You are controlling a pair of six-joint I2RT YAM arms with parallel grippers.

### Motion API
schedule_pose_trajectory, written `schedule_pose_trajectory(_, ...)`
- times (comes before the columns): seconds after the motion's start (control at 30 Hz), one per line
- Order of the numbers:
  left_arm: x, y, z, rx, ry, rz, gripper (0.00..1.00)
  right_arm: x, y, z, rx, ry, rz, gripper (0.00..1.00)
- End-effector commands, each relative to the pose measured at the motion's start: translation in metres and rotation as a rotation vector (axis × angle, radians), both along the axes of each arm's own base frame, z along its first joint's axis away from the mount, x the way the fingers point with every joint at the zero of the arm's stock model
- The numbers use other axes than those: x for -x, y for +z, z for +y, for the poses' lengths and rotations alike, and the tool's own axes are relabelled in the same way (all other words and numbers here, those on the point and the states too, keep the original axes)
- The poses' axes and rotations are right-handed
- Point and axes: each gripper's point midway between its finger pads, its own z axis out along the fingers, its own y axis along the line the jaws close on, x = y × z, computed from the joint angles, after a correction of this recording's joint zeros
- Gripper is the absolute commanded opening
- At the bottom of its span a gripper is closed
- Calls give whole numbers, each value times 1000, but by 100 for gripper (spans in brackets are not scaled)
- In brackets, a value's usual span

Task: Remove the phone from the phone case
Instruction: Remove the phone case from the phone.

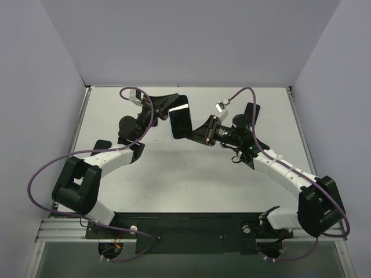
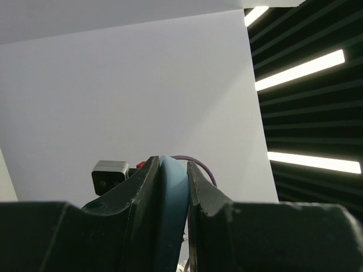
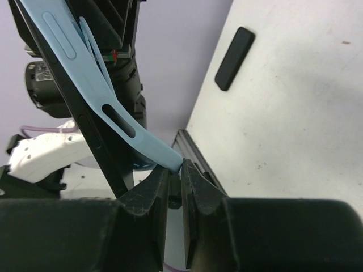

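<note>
The black phone is held in mid-air above the middle of the table, between both grippers. My left gripper is shut on the light blue phone case, whose edge fills the gap between its fingers. My right gripper is shut on a corner of the same blue case. In the right wrist view that corner is peeled away from the black edge of the phone, while the upper part of the case still lies along the phone.
A flat black oblong lies on the white table, likely the one by the left arm. Another black piece lies by the right arm. Purple cables loop over both arms. Grey walls close in the table.
</note>
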Motion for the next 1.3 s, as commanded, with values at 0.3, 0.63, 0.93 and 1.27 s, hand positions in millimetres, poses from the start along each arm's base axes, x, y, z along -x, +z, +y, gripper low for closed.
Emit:
schedule_pose_trajectory(0.3, 67, 47, 14, -61, -232, -121, 0, -7, -12, -77, 341, -343, -134, 48)
schedule_pose_trajectory(0.63, 16, 21, 32, -149, -124, -93, 0, 8, 44, -74, 157, -297, -133, 55)
schedule_pose_trajectory(0.93, 7, 11, 31, -207, -78, -63, 0, 32, 109, -13, -132, -136, -117, 45)
schedule_pose_trajectory(1.27, 8, 12, 33, -212, -64, -59, 0, 26, 112, 8, -231, -113, -76, 26)
